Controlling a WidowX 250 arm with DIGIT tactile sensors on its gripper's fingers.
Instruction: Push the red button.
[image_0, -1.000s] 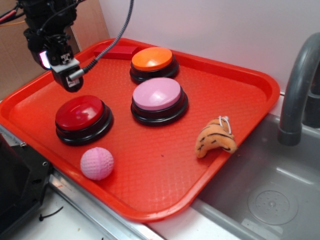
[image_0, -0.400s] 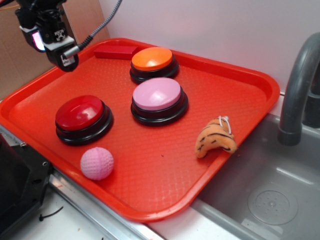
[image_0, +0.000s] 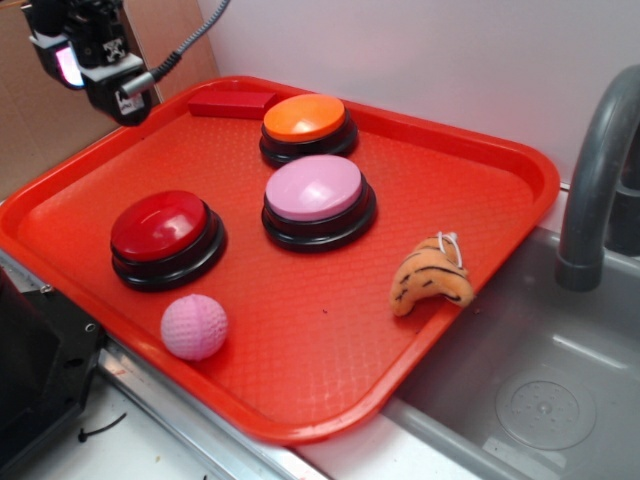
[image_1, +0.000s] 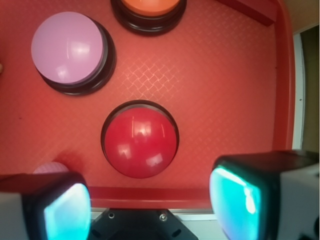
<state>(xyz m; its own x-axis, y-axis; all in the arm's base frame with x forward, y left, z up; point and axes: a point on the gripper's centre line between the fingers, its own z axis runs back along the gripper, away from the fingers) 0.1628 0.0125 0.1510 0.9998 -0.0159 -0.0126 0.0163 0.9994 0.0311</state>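
Observation:
The red button (image_0: 160, 225) is a glossy dark-red dome on a black base, sitting at the front left of the red tray (image_0: 330, 340). My gripper (image_0: 116, 92) hangs high right above the red button, touching nothing. In the wrist view the red button (image_1: 141, 142) lies below my gripper (image_1: 150, 205). Its two cyan-padded fingers (image_1: 65, 212) stand wide apart, open and empty.
An orange-topped button (image_0: 305, 118) and a pink-topped button (image_0: 313, 188) stand behind and to the right of the red one. A pink ball (image_0: 194, 326) lies just in front of it. A striped plush toy (image_0: 432, 275), a red block (image_0: 230, 102), a sink (image_0: 530, 400) and a faucet (image_0: 600, 170) are nearby.
My gripper has risen, farther from the red button. Nothing on the tray has moved.

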